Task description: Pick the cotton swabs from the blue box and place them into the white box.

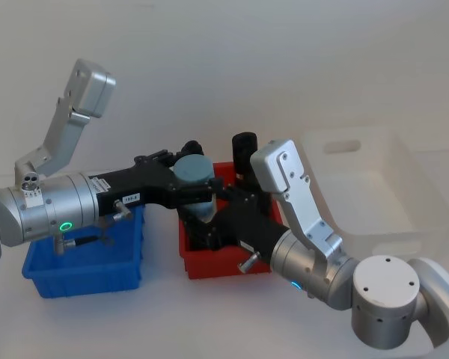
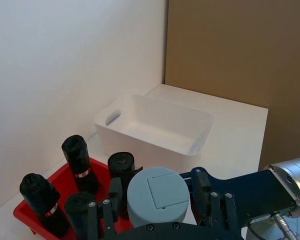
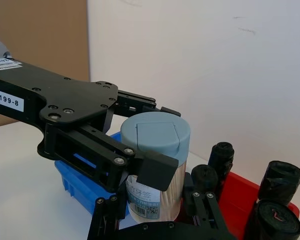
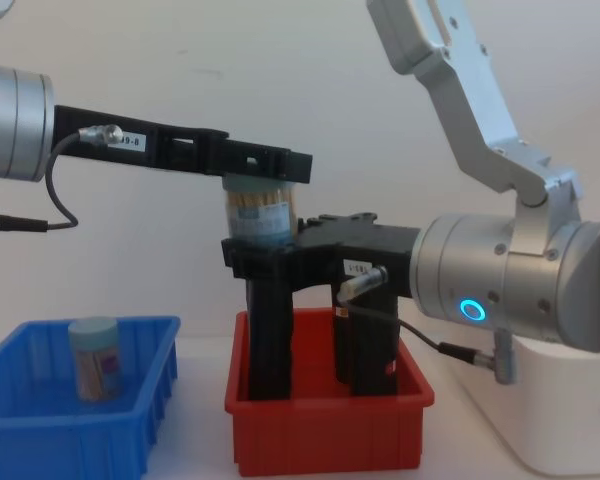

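My left gripper has let go of a cotton swabs jar in the air over the red bin, its open fingers still around the pale blue lid. My right gripper reaches in from the right and holds the same jar's lower part, below the left gripper's fingers. In the head view the jar hangs between both arms. A second jar of cotton swabs stands in the blue box at the left. The white box lies at the right.
A red bin holding several tall black rolls stands between the blue box and the white box, right under the two grippers. A brown panel stands behind the white box.
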Robot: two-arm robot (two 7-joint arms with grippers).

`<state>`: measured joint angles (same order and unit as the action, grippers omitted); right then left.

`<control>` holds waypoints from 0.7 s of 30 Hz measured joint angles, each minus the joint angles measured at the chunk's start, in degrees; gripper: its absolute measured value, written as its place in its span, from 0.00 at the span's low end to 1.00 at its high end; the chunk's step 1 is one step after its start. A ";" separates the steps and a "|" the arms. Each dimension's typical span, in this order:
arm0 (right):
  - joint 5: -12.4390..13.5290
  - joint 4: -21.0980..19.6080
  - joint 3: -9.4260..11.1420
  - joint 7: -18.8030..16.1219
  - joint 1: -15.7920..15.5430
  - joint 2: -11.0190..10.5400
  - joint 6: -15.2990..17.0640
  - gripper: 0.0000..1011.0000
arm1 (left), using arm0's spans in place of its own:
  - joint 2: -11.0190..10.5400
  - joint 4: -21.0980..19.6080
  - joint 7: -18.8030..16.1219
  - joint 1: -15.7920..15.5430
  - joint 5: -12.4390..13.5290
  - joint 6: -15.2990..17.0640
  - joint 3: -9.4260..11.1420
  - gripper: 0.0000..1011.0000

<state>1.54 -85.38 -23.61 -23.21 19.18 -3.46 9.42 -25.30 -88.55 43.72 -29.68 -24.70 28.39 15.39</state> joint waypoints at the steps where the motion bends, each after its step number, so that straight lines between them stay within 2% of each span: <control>1: 0.02 0.00 0.00 0.05 0.00 -0.02 0.00 0.63 | 0.00 0.00 0.00 0.00 0.00 0.00 0.00 0.92; 4: 0.10 -0.20 -0.01 0.45 -0.12 -0.11 0.00 0.63 | 0.00 0.00 0.01 0.00 0.00 0.00 0.00 0.99; 13: 0.24 -1.56 0.13 3.09 -1.19 -0.77 0.33 0.63 | 0.00 0.00 0.04 0.00 0.00 0.00 0.00 0.99; 21: 1.03 -3.54 0.94 7.71 -2.86 -1.96 0.87 0.63 | 0.00 0.00 0.04 0.00 0.00 0.00 0.00 0.99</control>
<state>2.57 -88.91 -22.68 -15.49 16.31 -5.43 10.30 -25.30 -88.55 43.76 -29.69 -24.70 28.39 15.39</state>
